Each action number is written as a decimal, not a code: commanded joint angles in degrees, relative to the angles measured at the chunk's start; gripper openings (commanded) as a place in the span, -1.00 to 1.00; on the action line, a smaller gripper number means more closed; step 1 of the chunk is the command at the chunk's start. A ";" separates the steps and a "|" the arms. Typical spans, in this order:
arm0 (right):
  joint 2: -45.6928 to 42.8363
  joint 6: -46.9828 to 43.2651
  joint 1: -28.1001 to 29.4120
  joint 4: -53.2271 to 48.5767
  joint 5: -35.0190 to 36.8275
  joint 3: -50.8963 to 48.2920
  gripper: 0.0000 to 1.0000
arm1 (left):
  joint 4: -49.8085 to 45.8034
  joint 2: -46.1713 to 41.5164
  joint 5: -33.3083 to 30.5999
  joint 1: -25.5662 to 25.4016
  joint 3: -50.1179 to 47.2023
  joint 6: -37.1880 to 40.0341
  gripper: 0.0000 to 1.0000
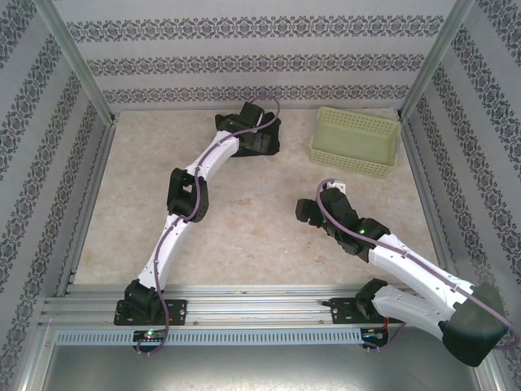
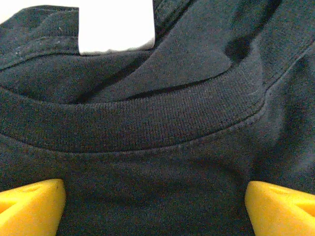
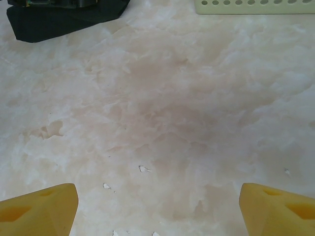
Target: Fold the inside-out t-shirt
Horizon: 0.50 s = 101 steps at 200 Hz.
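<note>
While the top view leaves the one black t-shirt (image 1: 269,147) a heap under the left arm at the worktop's (image 1: 244,228) far side, long axis unclear, the left wrist view shows its collar (image 2: 147,128) running crosswise, one white tag (image 2: 116,27) beyond. Left fingers (image 2: 29,206) gape over fabric; right fingers (image 3: 34,209) gape over bare worktop. One green basket (image 1: 356,142) sits nearby.

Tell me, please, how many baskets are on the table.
1: the pale green basket sits at the far right corner of the table. None seems hidden.
</note>
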 commanded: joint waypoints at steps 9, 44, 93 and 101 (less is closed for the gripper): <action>-2.20 1.56 -0.59 -3.43 0.88 -0.33 0.70 | 5.47 4.19 4.14 -0.03 3.12 -3.55 0.86; -4.93 1.82 -0.61 -5.36 1.91 -0.39 0.70 | 3.36 4.67 2.95 0.37 3.33 -1.42 0.85; -6.07 2.56 -0.63 -4.68 1.45 -1.03 0.70 | -4.28 1.34 -1.77 3.28 -0.95 4.41 0.85; -6.07 2.64 -0.59 -4.66 1.26 -1.10 0.70 | -5.36 0.63 -3.02 4.32 -1.87 4.99 0.85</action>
